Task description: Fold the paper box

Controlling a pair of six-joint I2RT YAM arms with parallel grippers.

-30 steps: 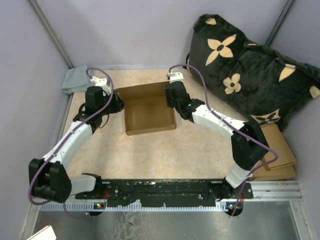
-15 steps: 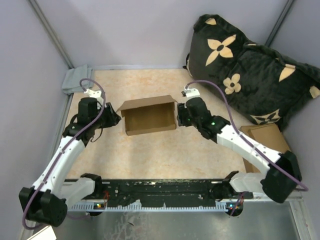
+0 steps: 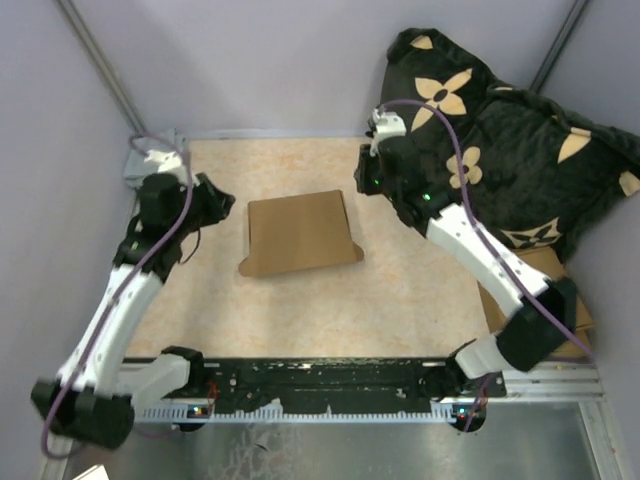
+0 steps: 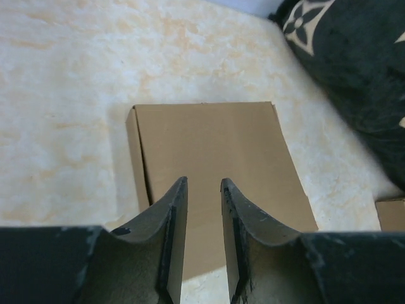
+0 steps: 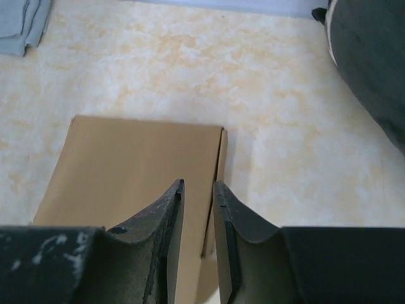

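Slippage is what I am worrying about most. On the left, my left claw (image 4: 204, 183) is hovering with its jaws a narrow gap apart, gripping nothing, and is pointing at one end of the paper box (image 3: 298, 232). That box is lying in the middle of the table (image 3: 300, 320) with its lid down flat, apart from both claws. Nothing is pinning the lid, so I am guessing it may spring up. A low push could skate the whole box along instead of seating a tab. On the right, my right claw (image 5: 197, 185) is likewise barely parted and empty, hanging close to the black cushion (image 3: 500, 130), so a wide swing risks brushing it.
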